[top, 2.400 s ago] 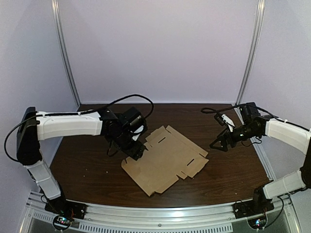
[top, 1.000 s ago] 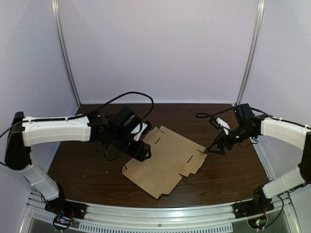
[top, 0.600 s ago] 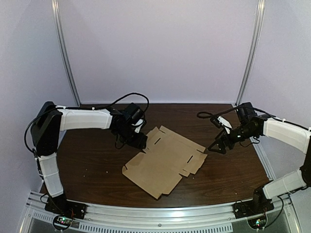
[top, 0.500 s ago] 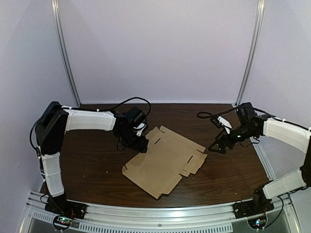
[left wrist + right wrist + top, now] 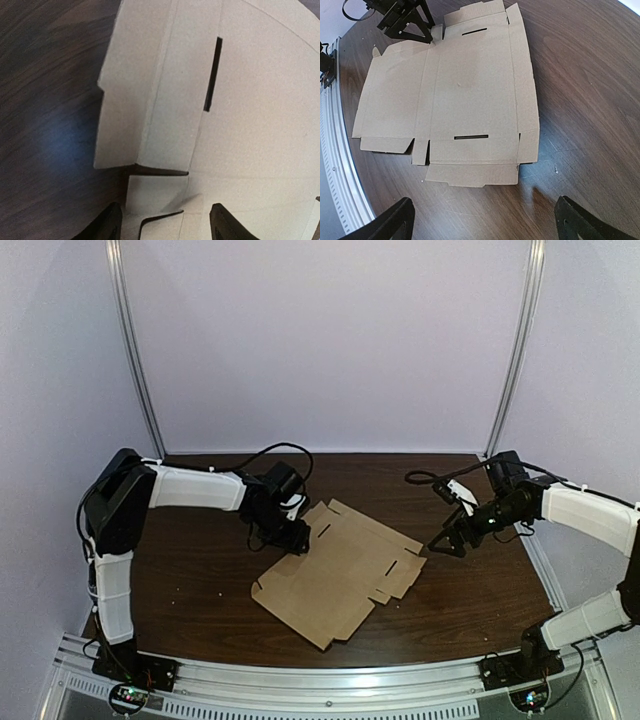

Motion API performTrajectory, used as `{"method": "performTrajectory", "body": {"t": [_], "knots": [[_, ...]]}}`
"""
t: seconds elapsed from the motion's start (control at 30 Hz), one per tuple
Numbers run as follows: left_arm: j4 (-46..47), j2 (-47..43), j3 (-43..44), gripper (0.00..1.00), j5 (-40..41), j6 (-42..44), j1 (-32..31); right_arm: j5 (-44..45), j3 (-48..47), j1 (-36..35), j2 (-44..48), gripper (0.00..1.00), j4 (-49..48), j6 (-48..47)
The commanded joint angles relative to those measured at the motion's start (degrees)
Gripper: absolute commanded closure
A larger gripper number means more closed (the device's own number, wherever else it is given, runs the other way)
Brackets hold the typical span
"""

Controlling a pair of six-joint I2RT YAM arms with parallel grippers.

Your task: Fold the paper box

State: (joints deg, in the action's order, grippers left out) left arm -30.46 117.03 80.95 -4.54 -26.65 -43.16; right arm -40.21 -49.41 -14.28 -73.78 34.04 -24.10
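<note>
We pull our left gripper [image 5: 294,540] back to the far-left corner of the paper box [image 5: 335,580], fingers spread astride a small tab [image 5: 155,192]; our right gripper [image 5: 448,542] hovers spread nearby. Nothing's folded yet.

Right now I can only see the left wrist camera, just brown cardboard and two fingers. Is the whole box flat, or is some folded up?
Observer: The top camera shows the paper box lying flat on the table, nothing folded up.
Operator: Where's my other arm?
Observer: The right gripper hovers open off the box's right corner, not touching it.
Operator: I see one slit. Any more?
Observer: Yes, a second slit sits near the opposite side, in the right wrist view.
</note>
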Motion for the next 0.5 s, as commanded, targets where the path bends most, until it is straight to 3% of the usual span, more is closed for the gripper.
{"method": "performTrajectory", "body": {"t": [0.0,0.27,0.47], "knots": [[4.6,1.8,1.5,0.41,-2.5,-0.5,0.7,0.9,0.4,-0.3,0.3,0.01,0.5,-0.6],[5.5,1.5,1.3,0.65,-2.1,0.3,0.6,1.0,0.4,-0.3,-0.3,0.01,0.5,-0.6],[7.6,1.3,-0.6,0.74,-3.6,-0.3,0.6,1.1,0.4,-0.3,-0.5,0.01,0.5,-0.7]]}}
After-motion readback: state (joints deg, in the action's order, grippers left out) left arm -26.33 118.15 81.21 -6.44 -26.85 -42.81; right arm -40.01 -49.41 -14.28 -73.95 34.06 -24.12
